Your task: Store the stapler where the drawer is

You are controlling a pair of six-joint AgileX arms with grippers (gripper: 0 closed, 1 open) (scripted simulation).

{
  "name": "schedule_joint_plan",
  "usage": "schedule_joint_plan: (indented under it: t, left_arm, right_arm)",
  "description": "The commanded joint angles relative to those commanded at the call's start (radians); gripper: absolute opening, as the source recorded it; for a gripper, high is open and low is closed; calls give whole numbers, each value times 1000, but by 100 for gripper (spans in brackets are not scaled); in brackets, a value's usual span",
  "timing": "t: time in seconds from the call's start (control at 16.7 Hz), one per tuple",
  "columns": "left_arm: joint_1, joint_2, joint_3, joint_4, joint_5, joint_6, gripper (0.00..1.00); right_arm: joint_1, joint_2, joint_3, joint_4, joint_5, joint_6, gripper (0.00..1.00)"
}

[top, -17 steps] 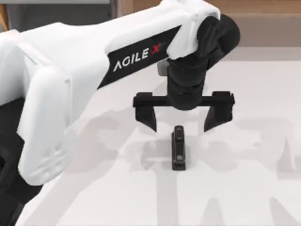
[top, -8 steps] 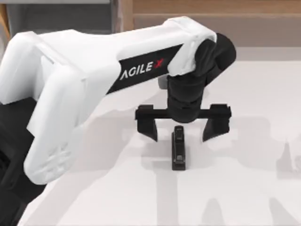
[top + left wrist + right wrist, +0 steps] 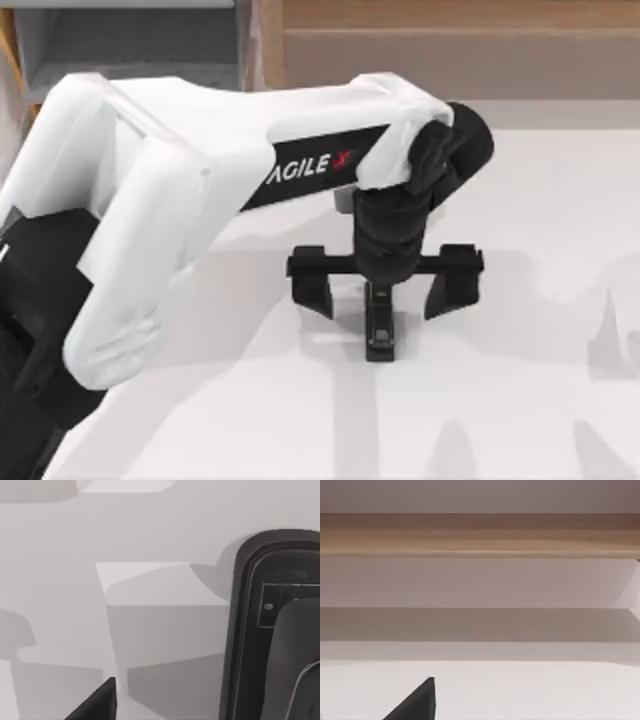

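Note:
The stapler is a slim black oblong lying on the white table near the middle. My left gripper hangs right over its far end, open, with one finger on each side and both clear of it. In the left wrist view the stapler looms close, and one black finger shows beside it. The drawer stands at the back left, with grey inside walls. A dark corner of my right gripper sits low over the table, facing the cabinet.
A long brown wooden cabinet runs along the back edge of the table, seen also as a cabinet front in the right wrist view. My left arm's white body covers the table's left side.
My left gripper has come down over the stapler, so its fingers now flank the far end. The stapler has not moved.

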Motion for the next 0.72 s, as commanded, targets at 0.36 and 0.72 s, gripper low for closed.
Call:
schedule_joint_plan:
  t: [0.36,0.72]
  left_arm:
    - [0,0,0,0,0,0,47]
    - [0,0,0,0,0,0,2]
  right_arm:
    - [0,0,0,0,0,0,100]
    - [0,0,0,0,0,0,100]
